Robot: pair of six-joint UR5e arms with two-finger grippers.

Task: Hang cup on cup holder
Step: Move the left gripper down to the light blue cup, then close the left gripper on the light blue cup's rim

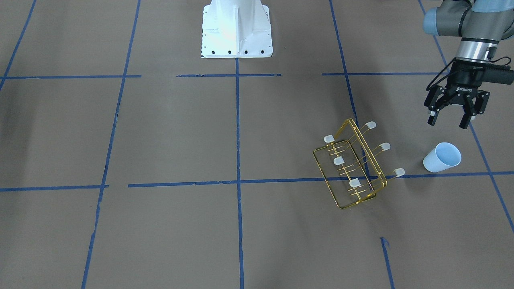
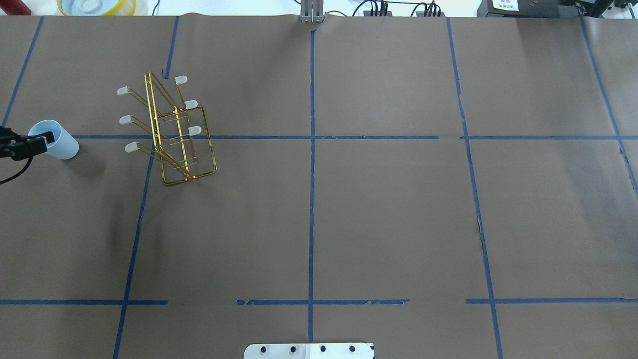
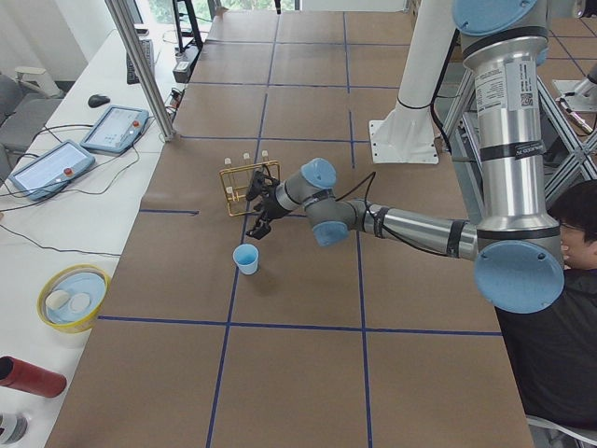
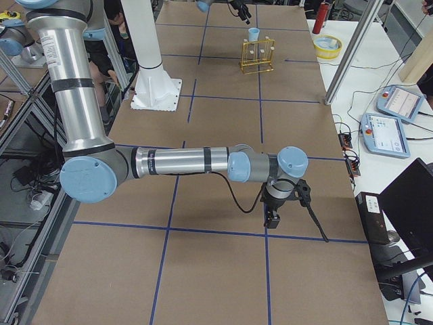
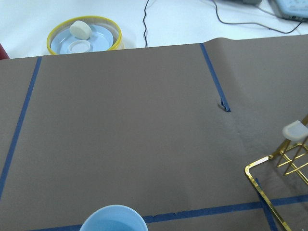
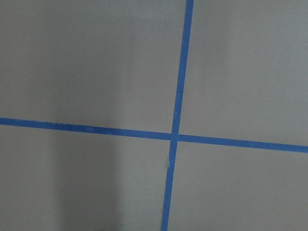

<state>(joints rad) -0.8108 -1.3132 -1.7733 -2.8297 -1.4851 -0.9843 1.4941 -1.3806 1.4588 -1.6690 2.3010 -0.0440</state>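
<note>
The pale blue cup stands upright, mouth up, on the brown table; it also shows in the overhead view and at the bottom edge of the left wrist view. The gold wire cup holder stands beside it with its capped prongs empty, also in the overhead view. My left gripper is open and empty, held above the cup and a little toward the robot's side. My right gripper hangs low over bare table far from both; it is open.
The white robot base stands at the table's middle back edge. A yellow-rimmed bowl with small items sits off the brown surface beyond the cup. An operator sits by the left arm's base.
</note>
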